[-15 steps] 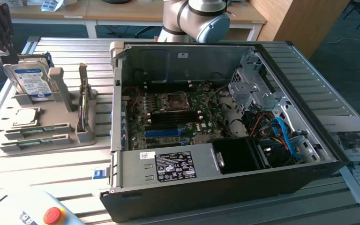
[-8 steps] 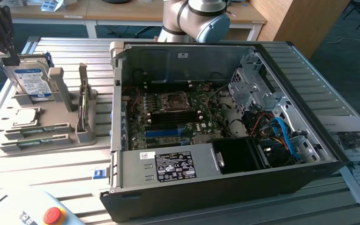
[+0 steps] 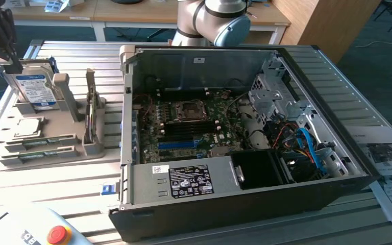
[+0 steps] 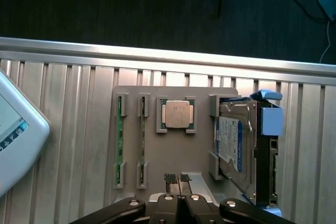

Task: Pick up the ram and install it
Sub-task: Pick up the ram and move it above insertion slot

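Two ram sticks, thin and green, stand on edge in slots of the grey holder tray [image 4: 199, 150]: one ram stick [image 4: 119, 140] at the tray's outer side and a second [image 4: 142, 141] beside it. In the exterior view they lie at the tray's near end [image 3: 38, 142], with the second just behind. My gripper [image 4: 177, 178] hovers high above the tray, shut, with nothing between its fingers. In the exterior view the gripper [image 3: 5, 55] hangs at the far left, above the hard drive.
The tray also holds a silver processor [image 4: 176, 115] and an upright hard drive [image 4: 236, 150] with a blue-and-white label. The open computer case [image 3: 237, 204] lies at mid-table, its motherboard [image 3: 182, 125] exposed. A pendant with a red button [image 3: 58, 235] lies at the front left, and papers [image 3: 387, 163] lie at the right.
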{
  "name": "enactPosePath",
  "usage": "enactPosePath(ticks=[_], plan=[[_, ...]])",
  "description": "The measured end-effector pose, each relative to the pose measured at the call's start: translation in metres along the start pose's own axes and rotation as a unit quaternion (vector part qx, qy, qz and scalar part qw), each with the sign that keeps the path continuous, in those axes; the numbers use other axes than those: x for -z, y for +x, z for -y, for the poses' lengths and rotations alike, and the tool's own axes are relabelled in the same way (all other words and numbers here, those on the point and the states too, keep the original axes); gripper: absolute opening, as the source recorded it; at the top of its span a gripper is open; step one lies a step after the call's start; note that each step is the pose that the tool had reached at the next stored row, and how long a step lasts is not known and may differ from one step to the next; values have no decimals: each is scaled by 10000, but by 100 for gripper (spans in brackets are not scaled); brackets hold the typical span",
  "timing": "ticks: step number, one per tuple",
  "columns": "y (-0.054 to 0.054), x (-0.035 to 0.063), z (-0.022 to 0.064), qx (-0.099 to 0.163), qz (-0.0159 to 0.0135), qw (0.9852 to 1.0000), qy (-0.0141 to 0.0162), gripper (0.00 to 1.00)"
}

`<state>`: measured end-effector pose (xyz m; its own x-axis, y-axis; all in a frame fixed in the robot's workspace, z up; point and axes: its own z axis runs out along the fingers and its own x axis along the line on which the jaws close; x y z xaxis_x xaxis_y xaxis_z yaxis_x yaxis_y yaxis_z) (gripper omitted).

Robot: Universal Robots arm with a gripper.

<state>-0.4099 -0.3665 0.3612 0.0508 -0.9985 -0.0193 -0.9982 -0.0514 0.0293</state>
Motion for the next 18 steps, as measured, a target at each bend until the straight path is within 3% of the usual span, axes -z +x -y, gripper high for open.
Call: enactPosePath(ticks=[18], plan=[[4, -198, 6, 0, -5, 10000, 0, 11]])
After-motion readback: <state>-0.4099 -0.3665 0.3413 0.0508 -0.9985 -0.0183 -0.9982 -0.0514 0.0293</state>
